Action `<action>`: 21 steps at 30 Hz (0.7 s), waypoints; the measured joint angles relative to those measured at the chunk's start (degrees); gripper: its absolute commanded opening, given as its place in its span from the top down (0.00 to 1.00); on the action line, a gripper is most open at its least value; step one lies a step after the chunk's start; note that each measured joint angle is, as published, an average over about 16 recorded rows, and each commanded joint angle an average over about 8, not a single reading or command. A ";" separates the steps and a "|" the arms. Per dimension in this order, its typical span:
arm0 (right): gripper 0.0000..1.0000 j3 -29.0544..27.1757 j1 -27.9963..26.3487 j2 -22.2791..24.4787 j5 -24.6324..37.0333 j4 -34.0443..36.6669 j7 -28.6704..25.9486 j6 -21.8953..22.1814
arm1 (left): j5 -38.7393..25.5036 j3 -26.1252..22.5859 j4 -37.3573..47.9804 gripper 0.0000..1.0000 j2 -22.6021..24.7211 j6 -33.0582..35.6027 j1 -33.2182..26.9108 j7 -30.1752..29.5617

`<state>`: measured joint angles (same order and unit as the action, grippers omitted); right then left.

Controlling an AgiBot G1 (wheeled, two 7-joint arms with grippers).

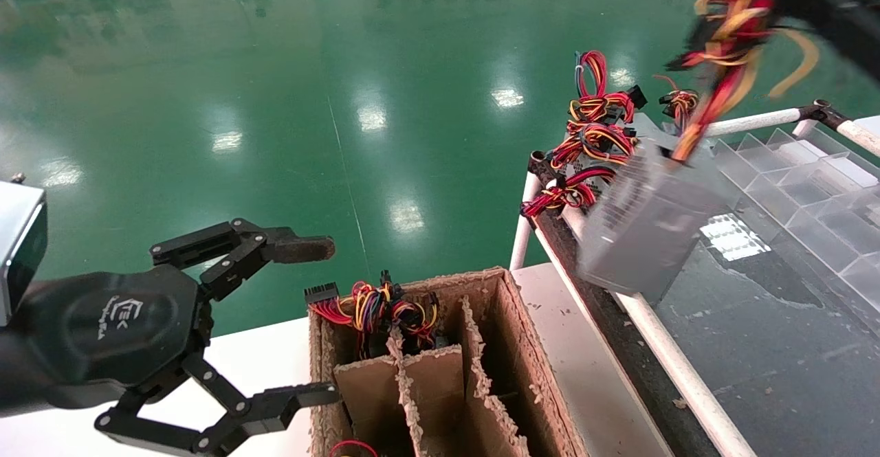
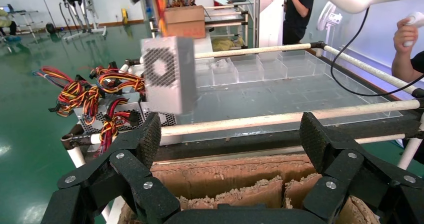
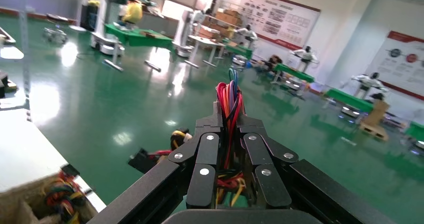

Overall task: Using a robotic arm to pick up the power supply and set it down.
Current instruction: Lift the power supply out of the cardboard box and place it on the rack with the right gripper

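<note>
The right gripper (image 3: 229, 149), fingers clamped on the wires (image 3: 229, 102), dangled the heavy, rigid power supply (image 1: 646, 227), likely to swing, over the counter's (image 1: 777, 347) near edge; the left gripper (image 1: 275, 319) stood open.

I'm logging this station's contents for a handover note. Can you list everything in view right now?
power supply: one, grey, hanging in the air by its wires over the rack edge.
other power supplies: several, grey with red-yellow wires, at the rack's far corner.
cardboard box: one, brown, divided, on the white table; wires in some compartments.
rack: white tubes, clear divider tray.
floor: green, glossy.
right gripper: black, shut on the wire bundle, raised.
left gripper: black, open, beside the box.
</note>
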<state>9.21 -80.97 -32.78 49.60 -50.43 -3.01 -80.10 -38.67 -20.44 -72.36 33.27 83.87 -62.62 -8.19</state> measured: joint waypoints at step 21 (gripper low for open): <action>1.00 0.44 -0.21 10.47 5.28 16.17 6.79 -6.43 | 0.01 -0.01 0.00 0.00 0.00 0.00 0.00 0.01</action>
<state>9.65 -81.19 -22.31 54.87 -34.26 3.78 -86.52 -38.67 -20.45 -72.36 33.26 83.86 -62.62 -8.19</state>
